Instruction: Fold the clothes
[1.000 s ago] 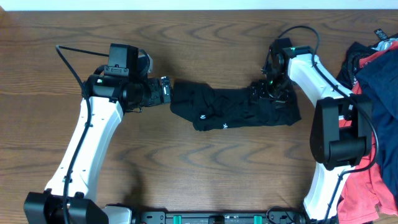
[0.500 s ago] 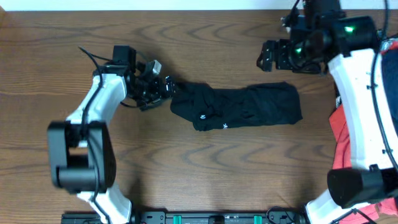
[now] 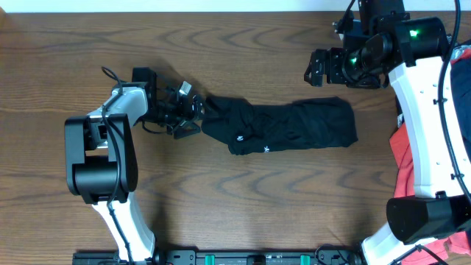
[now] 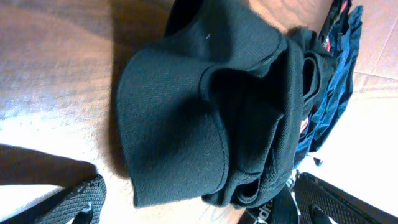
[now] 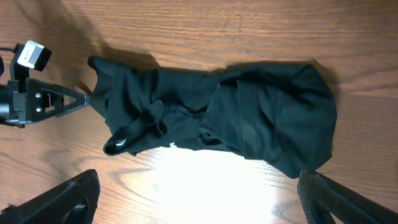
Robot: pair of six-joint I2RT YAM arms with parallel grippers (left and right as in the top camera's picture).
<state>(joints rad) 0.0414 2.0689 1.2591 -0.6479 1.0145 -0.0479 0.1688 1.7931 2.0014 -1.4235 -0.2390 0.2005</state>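
The black shirt (image 3: 283, 126) lies folded into a long band across the middle of the table, small white logo marks showing on its front edge. My left gripper (image 3: 196, 114) sits open at the band's left end. In the left wrist view the folded end (image 4: 186, 124) fills the frame just ahead of the two fingertips (image 4: 84, 198), with nothing gripped. My right gripper (image 3: 313, 71) hangs open, raised above the table behind the band's right end. Its wrist view looks down on the whole black shirt (image 5: 242, 118) and on the left gripper (image 5: 37, 99).
More clothes are piled at the table's right edge: a coral-red garment (image 3: 399, 147) partly hidden behind my right arm, and dark navy fabric (image 4: 342, 56) seen past the shirt. Bare wood table (image 3: 243, 206) lies in front of and behind the band.
My right gripper let go of the shirt's right end and rose up and back. The left arm came down, lowering its open gripper to the shirt's left end.
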